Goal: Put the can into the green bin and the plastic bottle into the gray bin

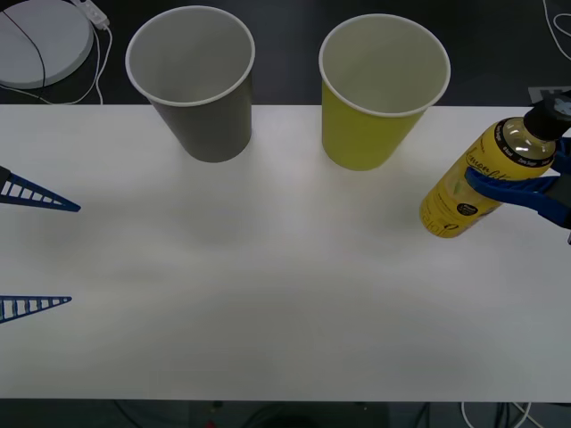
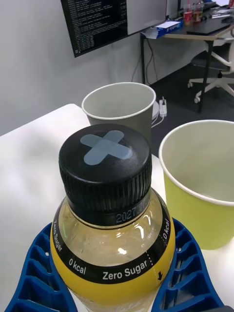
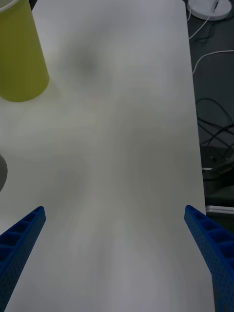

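Far side of your table (image 1: 268, 294): gray bin (image 1: 198, 85) left, green bin (image 1: 375, 94) right, standing apart.
Your right edge: plastic bottle (image 1: 477, 178), tilted, near the green bin.

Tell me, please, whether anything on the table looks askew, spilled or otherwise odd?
Only the bottle is askew: it leans, cap pointing away from the green bin, clamped in the right hand at the table's right edge. A gray tape cross marks its cap. Both bins stand upright, nothing spilled. The left hand waits open.
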### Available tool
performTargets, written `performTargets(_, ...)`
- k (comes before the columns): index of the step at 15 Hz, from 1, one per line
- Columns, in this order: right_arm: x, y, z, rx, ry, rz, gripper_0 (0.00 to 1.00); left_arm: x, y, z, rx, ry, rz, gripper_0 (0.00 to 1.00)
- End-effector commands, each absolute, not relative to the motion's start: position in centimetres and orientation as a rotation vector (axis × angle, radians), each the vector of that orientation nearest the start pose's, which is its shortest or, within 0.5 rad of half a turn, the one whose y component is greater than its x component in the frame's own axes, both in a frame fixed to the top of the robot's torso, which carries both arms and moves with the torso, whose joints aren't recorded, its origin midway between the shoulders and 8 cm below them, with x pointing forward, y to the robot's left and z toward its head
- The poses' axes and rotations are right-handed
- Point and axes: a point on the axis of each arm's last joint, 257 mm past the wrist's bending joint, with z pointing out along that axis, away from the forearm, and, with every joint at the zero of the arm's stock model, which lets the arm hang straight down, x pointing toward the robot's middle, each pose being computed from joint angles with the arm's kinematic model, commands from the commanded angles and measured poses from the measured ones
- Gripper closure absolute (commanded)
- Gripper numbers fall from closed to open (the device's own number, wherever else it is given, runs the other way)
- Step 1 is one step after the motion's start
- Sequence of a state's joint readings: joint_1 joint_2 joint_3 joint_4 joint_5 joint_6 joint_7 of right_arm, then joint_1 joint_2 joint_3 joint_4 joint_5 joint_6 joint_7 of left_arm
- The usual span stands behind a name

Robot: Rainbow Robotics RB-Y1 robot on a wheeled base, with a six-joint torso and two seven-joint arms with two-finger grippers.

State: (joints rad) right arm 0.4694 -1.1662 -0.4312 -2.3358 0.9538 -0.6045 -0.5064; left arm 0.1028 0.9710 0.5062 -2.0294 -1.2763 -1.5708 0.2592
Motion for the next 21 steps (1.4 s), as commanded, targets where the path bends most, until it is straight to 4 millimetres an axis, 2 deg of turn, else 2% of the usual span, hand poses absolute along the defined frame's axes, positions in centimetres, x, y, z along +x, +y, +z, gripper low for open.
performTargets(1,34.4,-19.9,-0.9,-0.914,1.567,0.511,1.0,31.2,27.8,-10.2,1.663,1.551,-0.353,0.0)
performTargets(11,33.1,-14.8,1.6,-0.962,1.617,0.555,1.0,31.2,27.8,-10.2,1.663,1.551,-0.353,0.0)
performTargets(16,33.7,-12.3,2.3,-1.004,1.642,0.568,1.0,31.2,27.8,-10.2,1.663,1.551,-0.353,0.0)
performTargets(21,35.0,-11.5,4.3,-1.083,1.64,0.563,1.0,31.2,27.8,-10.2,1.663,1.551,-0.353,0.0)
